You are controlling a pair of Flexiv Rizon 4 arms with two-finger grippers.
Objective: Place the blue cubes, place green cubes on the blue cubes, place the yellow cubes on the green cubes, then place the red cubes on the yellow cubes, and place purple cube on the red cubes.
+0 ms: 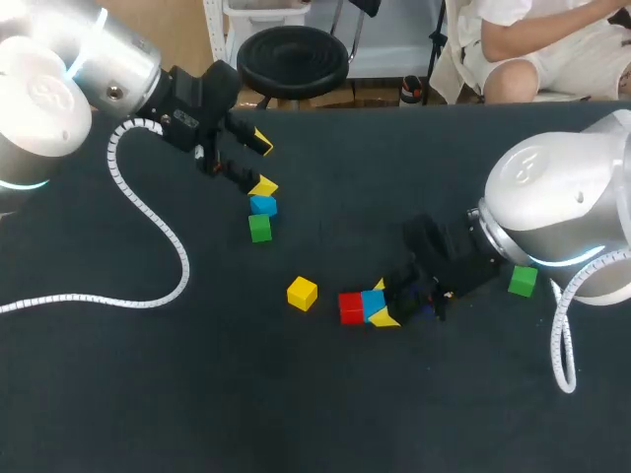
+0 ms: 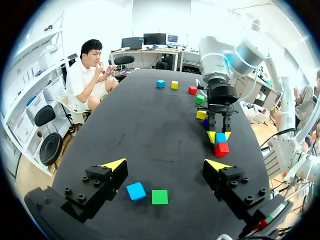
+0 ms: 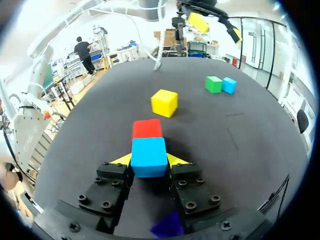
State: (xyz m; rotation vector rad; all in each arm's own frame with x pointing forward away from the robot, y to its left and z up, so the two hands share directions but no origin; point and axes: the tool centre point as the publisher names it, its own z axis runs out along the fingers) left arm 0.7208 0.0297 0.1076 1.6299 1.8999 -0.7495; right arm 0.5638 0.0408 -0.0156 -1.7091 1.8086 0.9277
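My right gripper (image 3: pixel 149 161) is shut on a blue cube (image 3: pixel 148 156), a yellow tip pressed against each side. A red cube (image 3: pixel 147 128) touches that cube's far face; the pair shows mid-table as the red cube (image 1: pixel 350 306) and the blue cube (image 1: pixel 373 303). A purple cube (image 3: pixel 167 225) lies under the right gripper. Ahead of it sits a yellow cube (image 3: pixel 164 102). My left gripper (image 2: pixel 167 165) hangs open above a second blue cube (image 2: pixel 136 190) and a green cube (image 2: pixel 159 196), which lie side by side between its fingers without touching them.
Another green cube (image 1: pixel 523 281) lies beside my right arm. In the left wrist view, several more cubes sit beyond the right gripper (image 2: pixel 218 135), among them a yellow cube (image 2: pixel 201 114) and a red cube (image 2: pixel 192 90). The left arm's white cable (image 1: pixel 148 236) loops over the table.
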